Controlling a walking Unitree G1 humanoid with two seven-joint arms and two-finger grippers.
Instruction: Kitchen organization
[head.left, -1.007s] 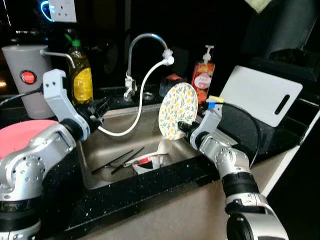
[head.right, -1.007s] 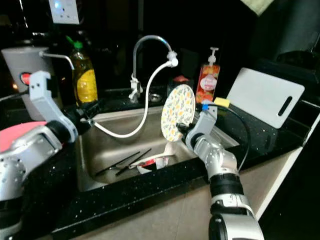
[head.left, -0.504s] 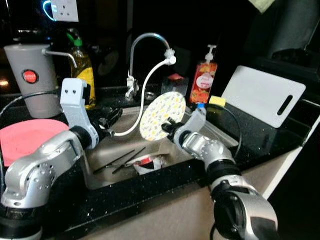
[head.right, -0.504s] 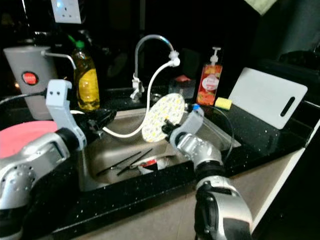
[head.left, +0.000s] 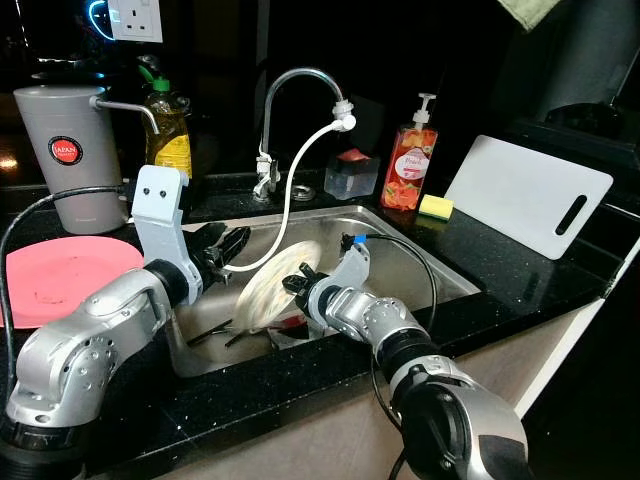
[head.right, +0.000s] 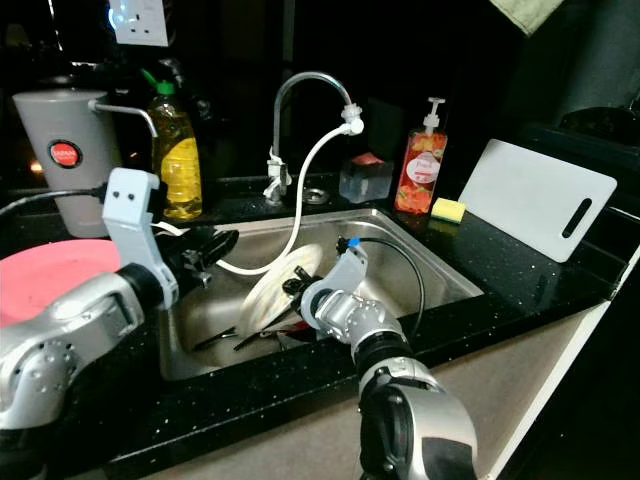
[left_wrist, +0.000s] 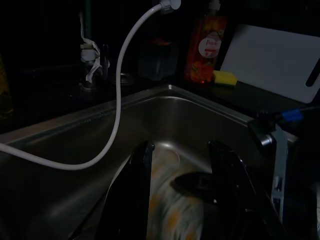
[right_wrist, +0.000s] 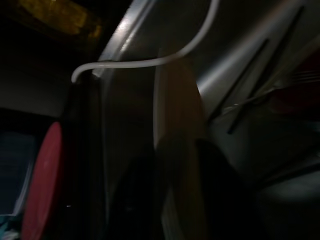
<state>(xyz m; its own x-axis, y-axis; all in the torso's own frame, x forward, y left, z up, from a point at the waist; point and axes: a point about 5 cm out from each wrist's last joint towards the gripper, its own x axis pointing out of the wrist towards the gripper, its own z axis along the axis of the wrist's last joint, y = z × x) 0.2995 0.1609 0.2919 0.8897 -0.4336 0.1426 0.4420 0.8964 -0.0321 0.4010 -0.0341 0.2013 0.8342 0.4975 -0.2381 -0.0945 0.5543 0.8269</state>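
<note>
The patterned plate (head.left: 268, 292) is held over the steel sink (head.left: 440, 275), tilted steeply on edge, its printed face turned toward the robot. Its rim is clamped between the 2 black fingers of the right gripper (head.left: 297, 287), as seen edge-on in the right wrist view. The left gripper (head.left: 226, 243) hangs just beside the plate's upper-left rim, its fingers spread apart and holding nothing. Chopsticks (head.left: 222, 329) lie in the basin below. A red plate (head.left: 55, 279) rests on the counter at the left.
</note>
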